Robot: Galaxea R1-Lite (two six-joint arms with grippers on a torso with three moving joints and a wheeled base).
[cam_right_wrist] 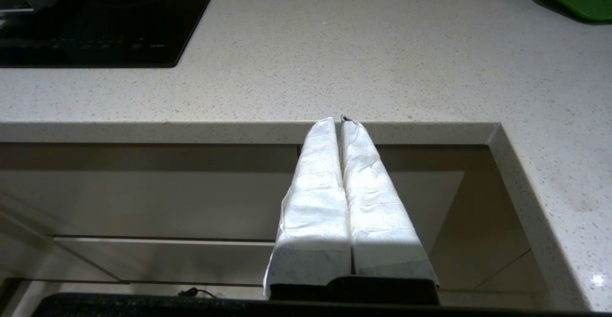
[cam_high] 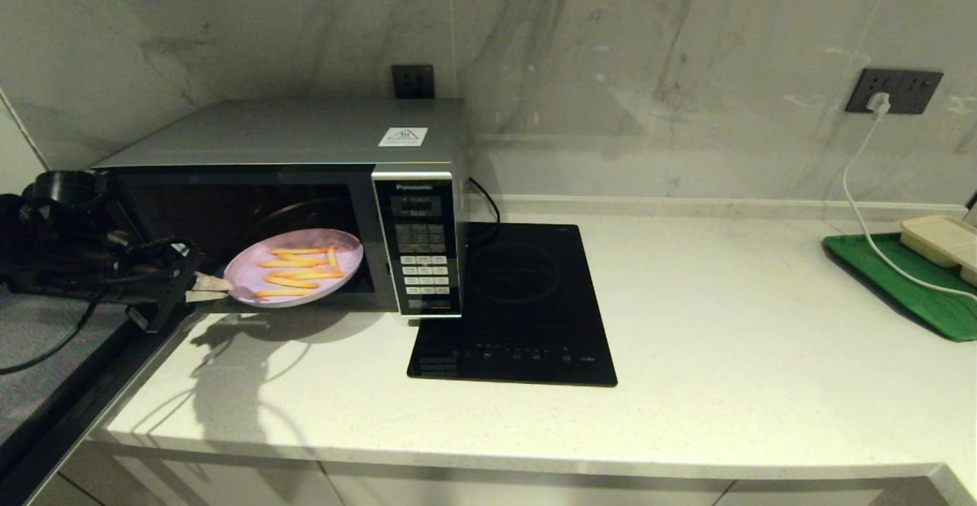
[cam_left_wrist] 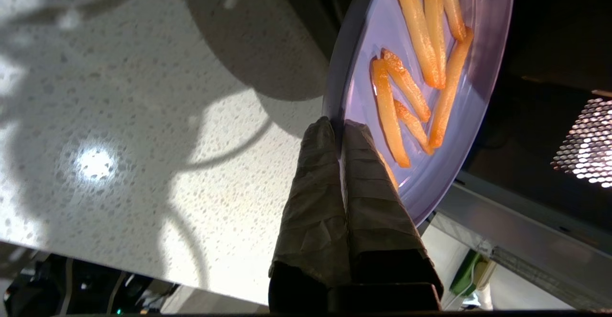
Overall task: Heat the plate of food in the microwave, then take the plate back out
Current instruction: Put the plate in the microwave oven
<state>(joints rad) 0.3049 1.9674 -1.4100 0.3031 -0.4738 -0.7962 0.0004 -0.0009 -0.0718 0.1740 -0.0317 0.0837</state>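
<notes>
1 plate [cam_high: 294,267] w/ approx 7 fries [cam_high: 299,270], 1 microwave [cam_high: 305,185], 1 cooktop [cam_high: 519,307], 1 green tray [cam_high: 908,285], 2 wall sockets [cam_high: 893,91], 2 grippers: left [cam_high: 207,286], right [cam_right_wrist: 340,122].

"Panasonic" showing in white letters atop the black keypad panel of the microwave [cam_high: 305,185], a white sticker [cam_high: 402,136] lying on its top, print unreadable

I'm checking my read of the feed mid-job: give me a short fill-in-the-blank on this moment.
1. The left gripper is shut on the rim of the ____.
2. The plate carries orange-yellow ____.
3. The microwave door stands ____.
4. Right of the microwave lies a flat black ____.
Missing words: plate; fries; open; induction cooktop.
</notes>
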